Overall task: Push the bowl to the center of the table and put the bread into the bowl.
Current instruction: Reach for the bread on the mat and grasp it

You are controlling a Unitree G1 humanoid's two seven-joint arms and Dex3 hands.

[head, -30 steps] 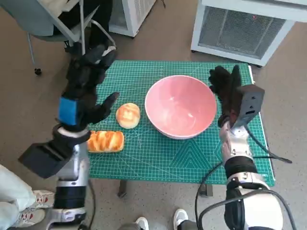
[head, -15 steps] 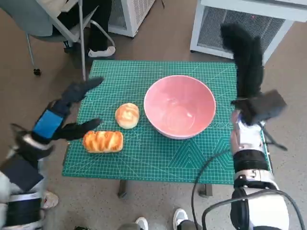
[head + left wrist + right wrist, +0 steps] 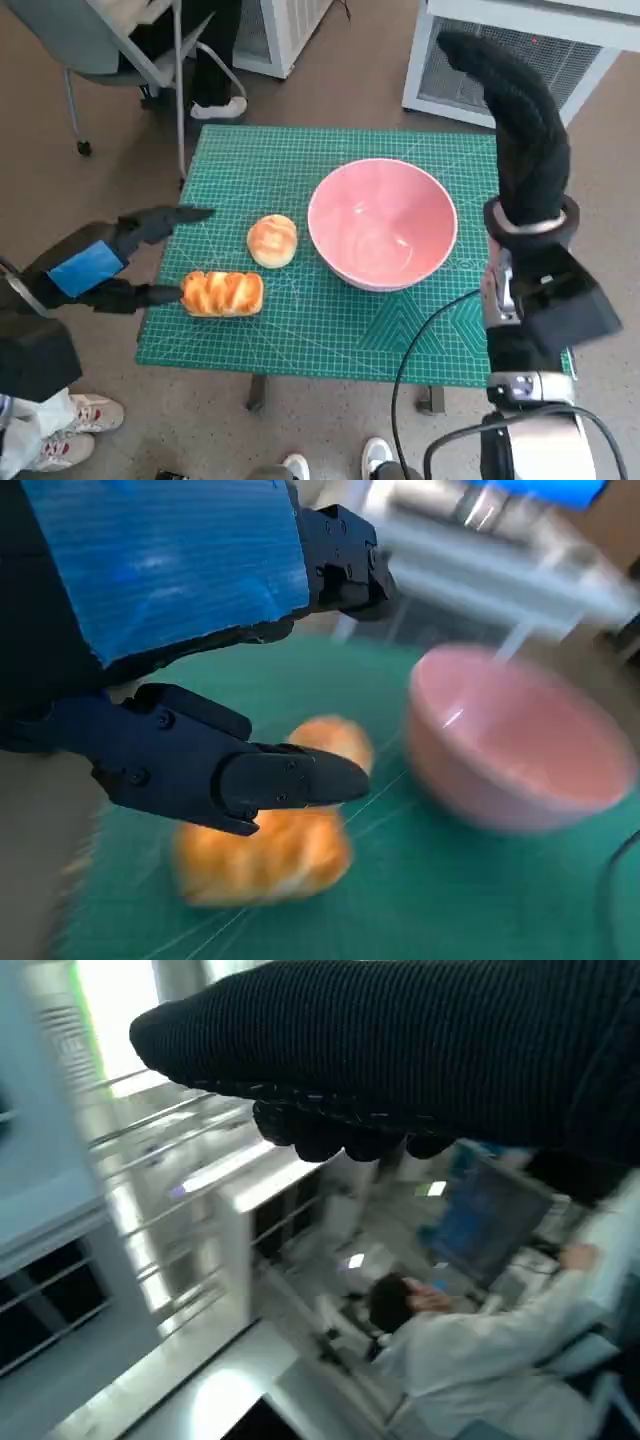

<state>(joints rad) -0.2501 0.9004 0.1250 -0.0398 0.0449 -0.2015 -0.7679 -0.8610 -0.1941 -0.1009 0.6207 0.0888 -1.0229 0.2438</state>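
Because bread is soft and light, it will squash if it is squeezed too hard, so I think a gentle hold around the middle of the long loaf (image 3: 222,293) would work best. It should not slip, since its crust looks dry and a bit bumpy. The long loaf is golden orange with lines across its top, like little buns stuck together. It lies just past the fingertips of the left hand (image 3: 105,268), and one lower finger looks very close to its end or touching it; I cannot tell which. That hand holds nothing and its fingers are spread apart.

A round bun (image 3: 272,240) sits a little farther from the left hand, between the loaf and the bowl (image 3: 382,222). It is pale gold, smooth and puffy.

The bowl is pink, wide and deep, with nothing in it. It looks hard and smooth, so it should slide well on the green mat (image 3: 330,330) if it is pushed low on its side. It stands near the middle of the table already.

The right hand (image 3: 515,110) is lifted up high beside the bowl, not touching it. It holds nothing, and I cannot tell how its fingers lie.
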